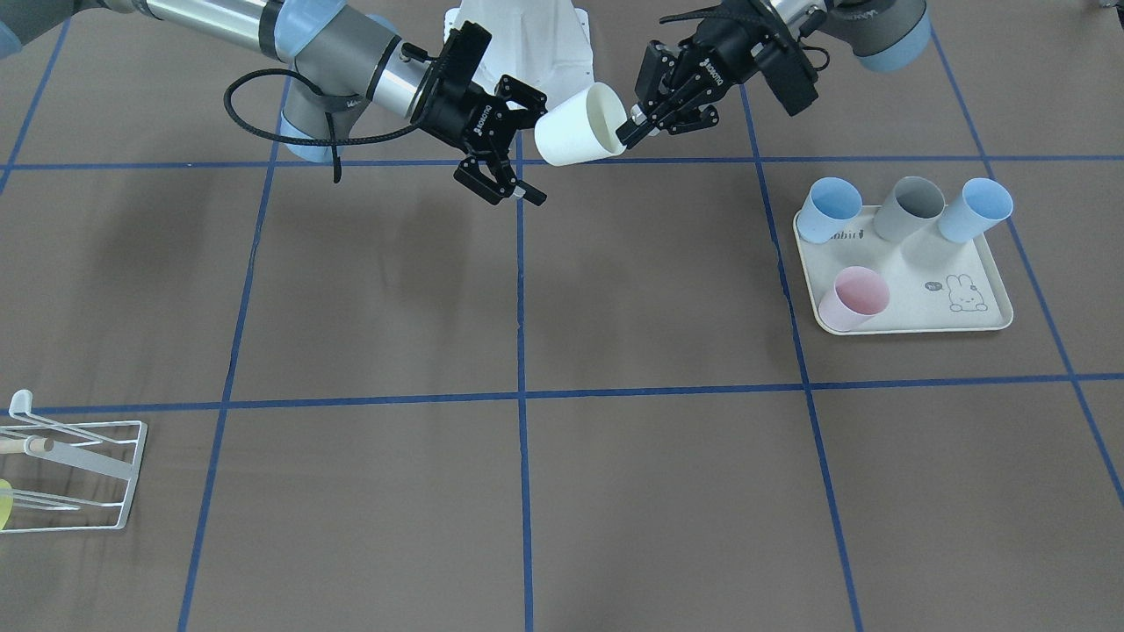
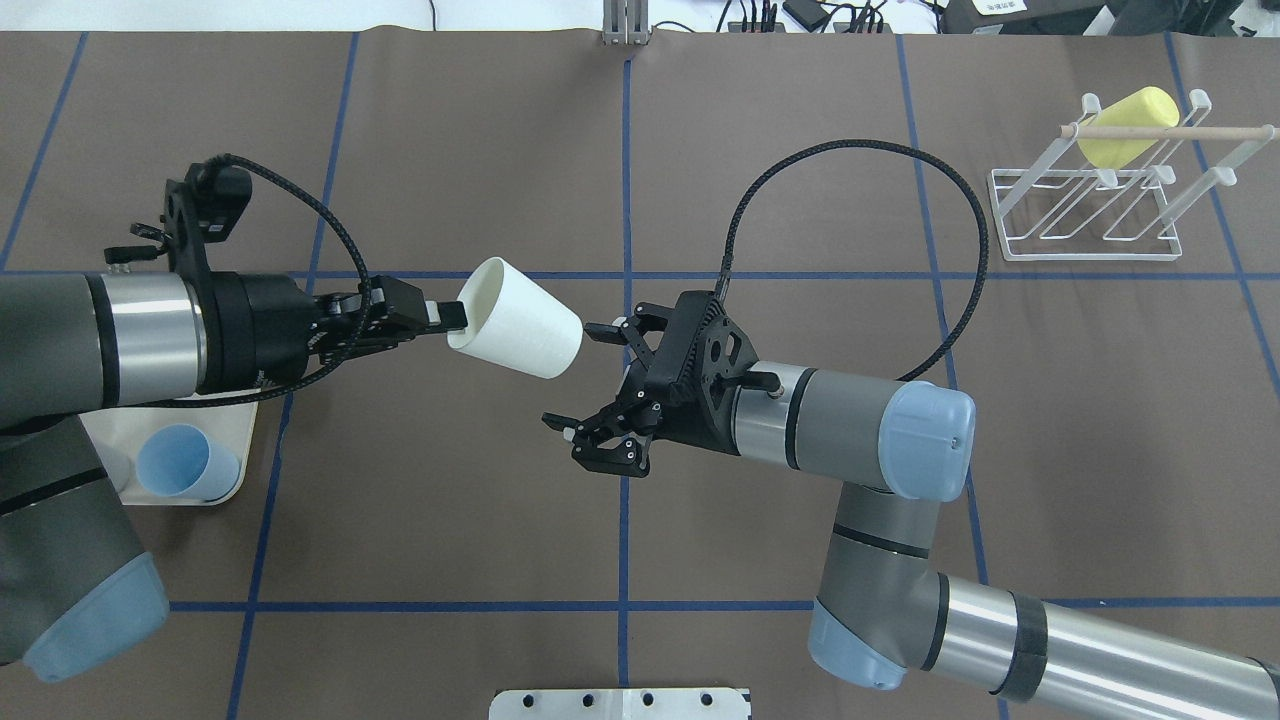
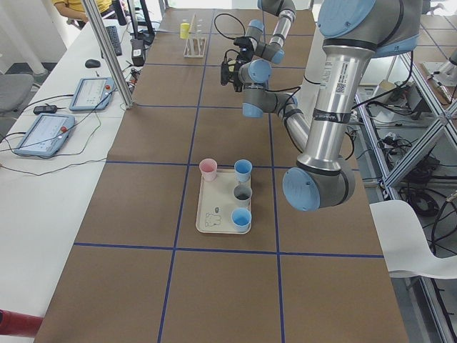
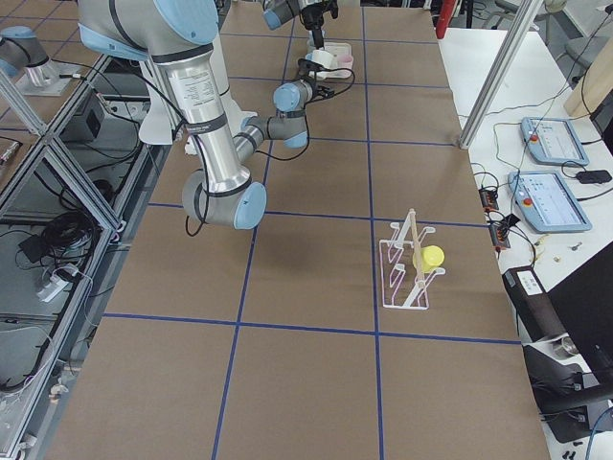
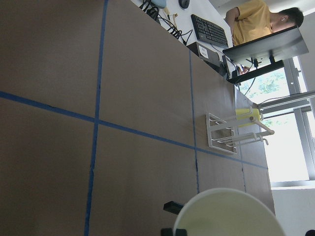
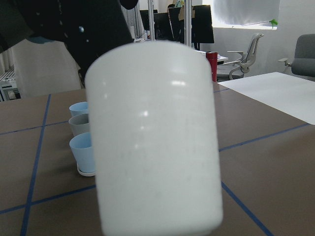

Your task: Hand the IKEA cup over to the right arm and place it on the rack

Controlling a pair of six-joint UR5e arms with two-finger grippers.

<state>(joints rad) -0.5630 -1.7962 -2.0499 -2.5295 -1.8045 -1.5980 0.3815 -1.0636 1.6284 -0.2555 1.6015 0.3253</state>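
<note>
While your left gripper [image 2: 447, 322] is clamped tight on the rim of the white cup [image 2: 520, 322], the cup hangs clear above the table [image 2: 400, 150], lying nearly on its side. Its mouth is turned back toward that gripper and its closed base points out ahead of it, straight at your right gripper [image 2: 580, 378].

The right gripper's jaws stand wide apart, and nothing is between them. One of its fingertips [image 2: 598, 330] sits just beside the cup's base; I can't tell you whether it touches. The other finger hangs lower, well apart from the cup. From the right wrist camera the cup fills the middle of the view, dead ahead of the open jaws.

Look off to the right gripper's outer side and forward of it, well away from both hands: that's the rack [image 2: 1085, 240], white wire with a wooden dowel [image 2: 1160, 131] across the top. A yellow cup [image 2: 1120, 125] already lies on it, up by the dowel.

Down below and behind your left gripper, on its outer side, is the cream tray [image 1: 913, 307] with the rabbit drawing. Four cups stand on it: a blue cup [image 1: 830, 209], a grey cup [image 1: 909, 207], a second blue cup [image 1: 975, 209] and a pink cup [image 1: 853, 297] nearer the tray's front edge.
</note>
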